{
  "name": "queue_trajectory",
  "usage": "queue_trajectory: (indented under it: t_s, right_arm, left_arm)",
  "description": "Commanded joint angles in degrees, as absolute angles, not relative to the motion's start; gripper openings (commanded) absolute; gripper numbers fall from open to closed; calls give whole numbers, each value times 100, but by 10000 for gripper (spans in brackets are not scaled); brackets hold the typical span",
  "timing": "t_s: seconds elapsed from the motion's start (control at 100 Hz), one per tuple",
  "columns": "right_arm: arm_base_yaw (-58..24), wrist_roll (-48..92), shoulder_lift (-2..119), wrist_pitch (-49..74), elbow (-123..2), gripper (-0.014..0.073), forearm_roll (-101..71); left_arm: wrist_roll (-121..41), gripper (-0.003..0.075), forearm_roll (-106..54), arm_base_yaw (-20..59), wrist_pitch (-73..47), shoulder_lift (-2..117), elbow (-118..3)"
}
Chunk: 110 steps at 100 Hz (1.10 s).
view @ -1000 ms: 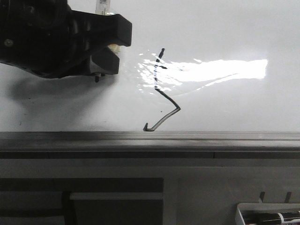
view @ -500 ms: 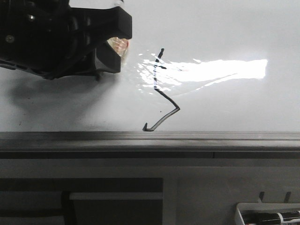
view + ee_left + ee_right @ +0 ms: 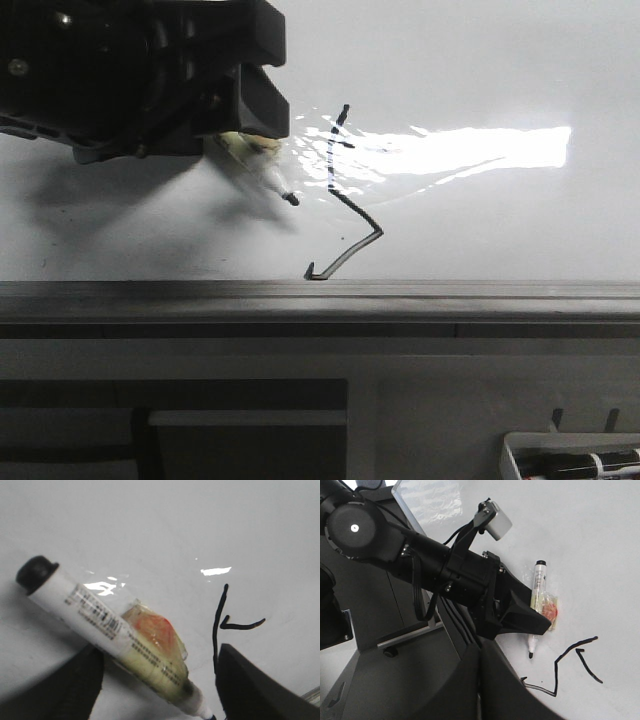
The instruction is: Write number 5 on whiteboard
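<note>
A thin black number 5 point(image 3: 345, 200) is drawn on the glossy whiteboard point(image 3: 480, 70).

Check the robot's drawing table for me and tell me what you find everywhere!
Surface: whiteboard glossy, with a glare patch and faint specks.
Job's things: number 5 drawn in black; marker beside it, between the left gripper's fingers.
Clutter: tray holding pens, off the board.
Grippers: left gripper open, fingers either side of the marker; right gripper closed, empty.
Cables: black cables on the left arm.
Surroundings: grey rail along the board's edge.
</note>
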<state>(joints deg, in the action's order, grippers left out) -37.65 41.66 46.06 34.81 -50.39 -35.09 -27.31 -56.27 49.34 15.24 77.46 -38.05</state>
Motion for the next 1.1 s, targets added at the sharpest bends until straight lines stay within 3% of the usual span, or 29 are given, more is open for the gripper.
queue_trajectory:
  t_s: [0.0,0.29,0.78,0.9,1.09]
  right_arm:
    - [-3739,4185,4564,3170,-5188,-61,-3701]
    - [-3739,4185,4541,3170,-5188,-61,-3701]
    - [-3739,4185,3492,3232,-5188,-61,-2844]
    - [-3739,4109,3152,3303,-5011,-61,-2593]
    - [-3739,3427,2334,2917,-3984,-61,-2067]
  left_arm:
    - [-2705,557,-5812,4825,2036,7768,-3871]
    - [-2705,558,-5890,4837,1956,7629,-3893]
    - [-2933,542,-6011,4957,1033,5807,-3881]
    - [-3301,447,-5867,4957,661,5118,-3881]
    - [-3778,144,-4943,4957,-292,3959,-3881]
